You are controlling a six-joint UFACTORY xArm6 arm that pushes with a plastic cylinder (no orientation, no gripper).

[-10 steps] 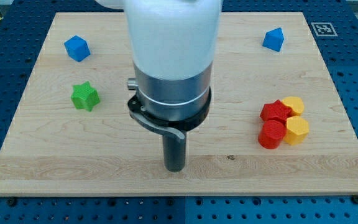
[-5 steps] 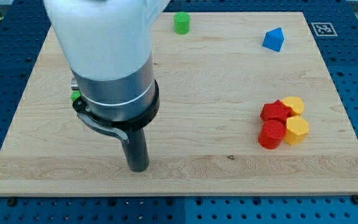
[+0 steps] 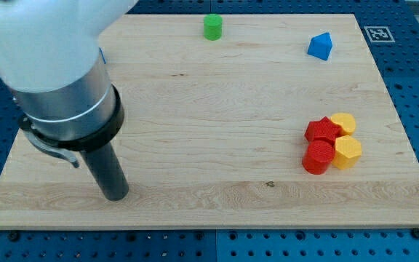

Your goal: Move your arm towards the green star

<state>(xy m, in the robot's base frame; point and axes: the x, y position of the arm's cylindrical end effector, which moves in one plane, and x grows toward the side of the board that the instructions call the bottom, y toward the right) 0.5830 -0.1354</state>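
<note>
Seven blocks showed, none of them the green star; my arm hid where it should lie, near the left edge. My tip [image 3: 116, 195] sat by the bottom-left corner, touching nothing, with no jaws to open or close. A green cylinder [image 3: 212, 27] stood at the top edge. I judged the approach still unfinished, and contact was unconfirmed.

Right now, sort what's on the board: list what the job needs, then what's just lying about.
Job:
- my tip, near the view's bottom left, far from every visible block
- green star: not visible, the arm may hide it

Lying about:
- green cylinder
- two blue blocks
- two red blocks
- two yellow blocks
</note>
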